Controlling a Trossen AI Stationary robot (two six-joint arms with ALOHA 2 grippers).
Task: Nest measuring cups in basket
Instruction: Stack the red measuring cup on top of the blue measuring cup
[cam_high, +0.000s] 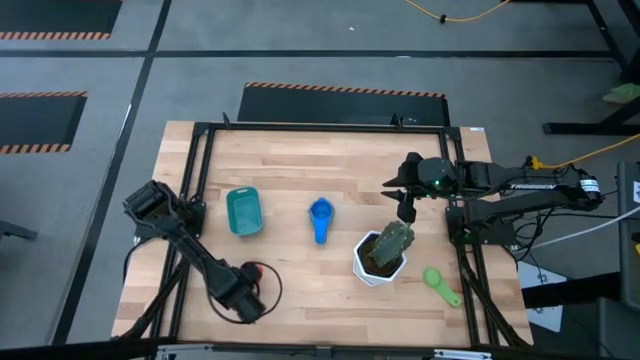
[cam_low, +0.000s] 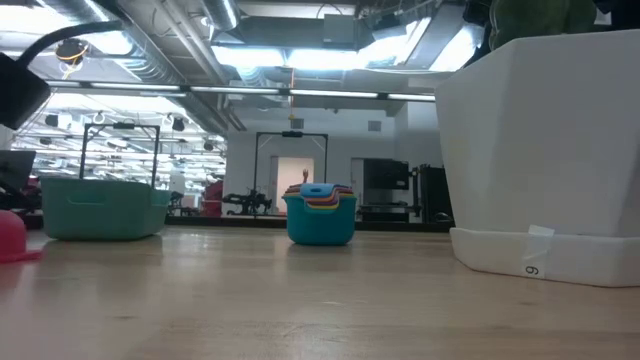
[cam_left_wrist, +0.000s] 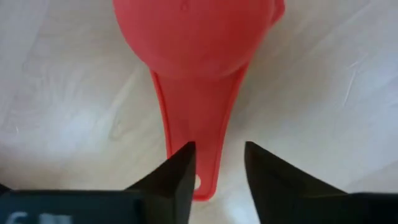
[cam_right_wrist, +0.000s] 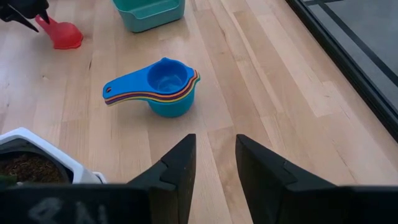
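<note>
On the pale wooden counter (cam_high: 300, 170), the left claw (cam_left_wrist: 217, 165) stands parted astride the red plastic cup's (cam_left_wrist: 196, 37) handle, while only the right wrist and low views reveal coloured cups nested under the blue one (cam_right_wrist: 163, 84), near the teal plastic basket (cam_high: 244, 212), beyond the right claw's (cam_right_wrist: 215, 163) narrow gap.

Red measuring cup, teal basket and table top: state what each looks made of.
Red measuring cup with the flat handle: probably moulded plastic, smooth, evenly coloured, slightly glossy. Teal rectangular basket: likely plastic too, with thin walls and a soft sheen on its rolled rim. Table top: wood, apparently butcher-block, with pale planks, visible grain and joints, and a matt sealed finish.
</note>
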